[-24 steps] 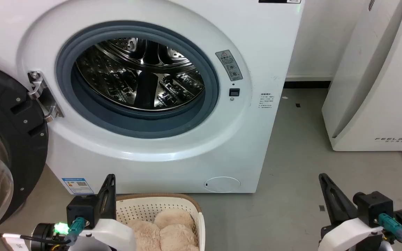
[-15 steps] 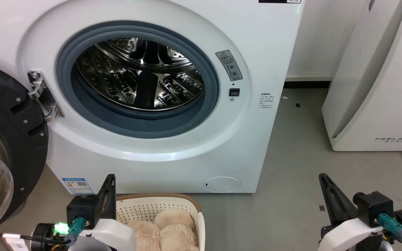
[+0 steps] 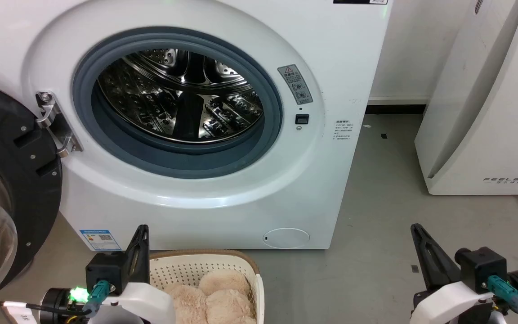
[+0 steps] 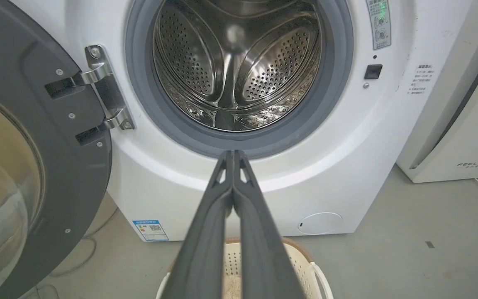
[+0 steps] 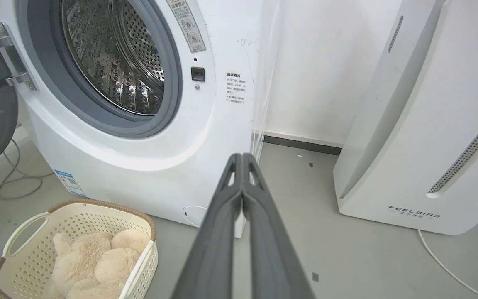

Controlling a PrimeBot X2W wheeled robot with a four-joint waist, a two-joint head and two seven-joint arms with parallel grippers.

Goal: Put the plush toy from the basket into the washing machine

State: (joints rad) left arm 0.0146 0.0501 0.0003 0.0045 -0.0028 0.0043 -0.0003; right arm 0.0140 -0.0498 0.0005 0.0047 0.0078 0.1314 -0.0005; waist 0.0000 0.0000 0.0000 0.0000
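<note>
Fur showed only in part: the plush toy (image 5: 93, 263) lay in the basket (image 5: 141, 265), its lower end cut off by the bottom edge of the right wrist view. In the head view the left forearm (image 3: 146, 301) covered its left side. The basket stood on the floor (image 3: 376, 225) just in front of the washing machine (image 3: 344, 58), below the round opening. The door (image 3: 11, 148) hung wide open to the left, with its far side out of frame. The drum (image 4: 239, 62) shone behind the grey gasket (image 3: 178, 166). The left claw (image 4: 233, 153) was clenched, its fingers pressed flat together and empty, by the basket's left edge. The right claw (image 5: 242, 155) was likewise clenched and empty, over bare floor well to the right. A white appliance (image 3: 488, 112) stood right of the washing machine. Grey cables (image 5: 2, 187) lay below the door.
</note>
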